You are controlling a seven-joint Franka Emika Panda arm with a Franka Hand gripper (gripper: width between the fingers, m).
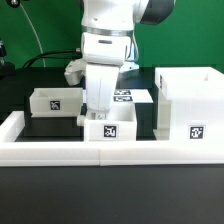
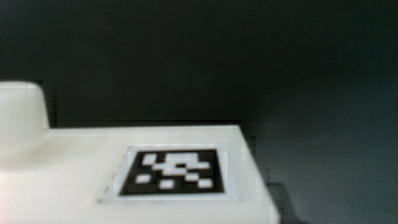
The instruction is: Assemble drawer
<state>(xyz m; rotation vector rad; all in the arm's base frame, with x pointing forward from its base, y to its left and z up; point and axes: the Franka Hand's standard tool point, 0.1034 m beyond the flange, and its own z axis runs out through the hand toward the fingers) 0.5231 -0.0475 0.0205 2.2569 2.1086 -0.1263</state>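
White plastic parts of the drawer sit apart on the black counter [image 1: 45, 127], none of them joined. The large hollow case [image 1: 185, 100] stands upright at the exterior view's right, open at the top, with a square tag on the face toward the camera. 2 smaller trays lie to the exterior view's left of it. The left tray [image 1: 50, 100] sits farther back, well apart from the case, and shows 1 tag on its front. The middle tray [image 1: 112, 128] stands just behind the long low border wall [image 1: 60, 152], close to the case but with a dark gap between them, and it also shows 1 tag. A small white stub juts from the side of this tray that faces the exterior view's left.

The white arm [image 1: 105, 45] comes straight down over the middle tray, and the fingers [image 1: 97, 112] reach its upper rear edge. The arm's bulk and the tray hide them, so I cannot tell how wide they stand or whether they hold anything. Behind the arm the marker board [image 1: 135, 97] lies flat on the counter.

The blurred wrist view shows a flat white surface [image 2: 71, 150] bearing a black-and-white tag [image 2: 173, 172], with dark counter beyond it. A rounded white shape [image 2: 18, 115] sits at the frame's edge; what it is cannot be told.
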